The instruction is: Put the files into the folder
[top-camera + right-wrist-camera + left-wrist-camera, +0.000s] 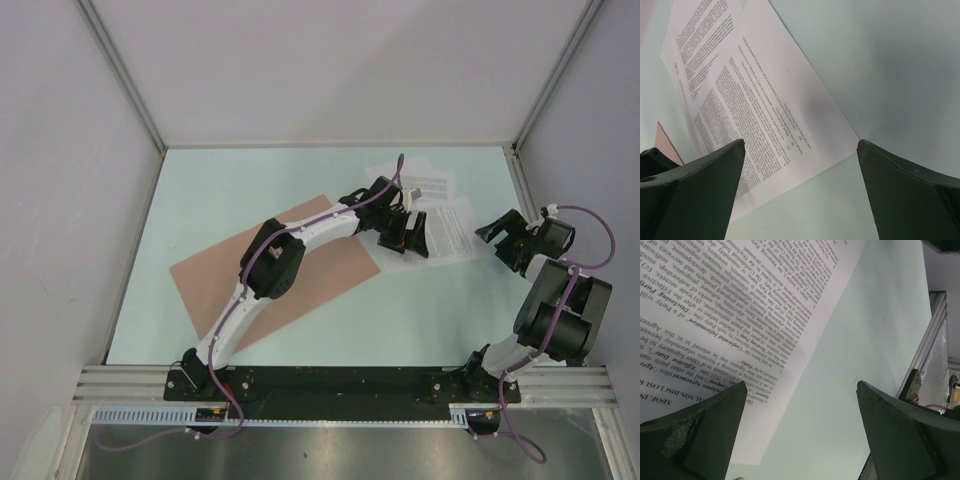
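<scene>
The files [440,215] are a few white printed sheets lying overlapped at the back right of the pale table. The folder [300,270] is a flat salmon-brown card lying open at the middle left, partly under my left arm. My left gripper [407,237] is open and empty, low over the near left corner of the files; its view shows a printed sheet [735,310] under the left finger. My right gripper [507,238] is open and empty just right of the files; its view shows the sheets [755,110] and a sliver of the folder [665,142].
Grey walls enclose the table on three sides, with metal posts [125,75] at the back corners. A black rail [340,385] with both arm bases runs along the near edge. Bare table surface [400,320] lies in front of the files.
</scene>
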You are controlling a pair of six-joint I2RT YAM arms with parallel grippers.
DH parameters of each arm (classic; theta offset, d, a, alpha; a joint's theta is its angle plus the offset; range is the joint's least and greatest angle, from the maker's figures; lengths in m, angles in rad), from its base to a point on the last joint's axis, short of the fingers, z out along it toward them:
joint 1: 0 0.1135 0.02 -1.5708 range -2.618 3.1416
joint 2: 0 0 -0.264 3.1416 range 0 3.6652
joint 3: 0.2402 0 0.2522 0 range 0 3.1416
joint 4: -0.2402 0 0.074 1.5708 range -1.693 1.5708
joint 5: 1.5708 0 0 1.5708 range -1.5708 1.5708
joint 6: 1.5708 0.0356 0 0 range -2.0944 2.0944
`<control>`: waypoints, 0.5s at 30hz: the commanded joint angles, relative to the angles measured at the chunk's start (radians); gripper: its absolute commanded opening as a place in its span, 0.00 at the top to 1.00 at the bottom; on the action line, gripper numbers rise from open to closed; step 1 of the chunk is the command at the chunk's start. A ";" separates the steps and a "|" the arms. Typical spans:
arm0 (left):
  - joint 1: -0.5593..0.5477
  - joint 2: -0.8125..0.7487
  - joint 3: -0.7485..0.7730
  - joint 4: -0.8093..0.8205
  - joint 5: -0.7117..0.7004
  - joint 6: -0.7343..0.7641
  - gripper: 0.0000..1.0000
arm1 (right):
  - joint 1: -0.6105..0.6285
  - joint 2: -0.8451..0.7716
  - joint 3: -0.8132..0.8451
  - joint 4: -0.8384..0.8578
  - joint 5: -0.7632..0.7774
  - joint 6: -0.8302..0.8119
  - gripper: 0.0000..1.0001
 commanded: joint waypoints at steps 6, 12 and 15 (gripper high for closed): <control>0.017 -0.023 0.016 0.069 -0.019 -0.106 0.01 | 0.083 0.119 0.256 -0.088 0.139 -0.062 0.00; 0.017 0.024 0.032 0.123 -0.055 -0.176 0.02 | 0.142 0.271 0.371 -0.116 0.148 -0.049 0.00; 0.019 0.038 0.036 0.124 -0.076 -0.200 0.02 | 0.172 0.316 0.417 -0.155 0.177 -0.069 0.00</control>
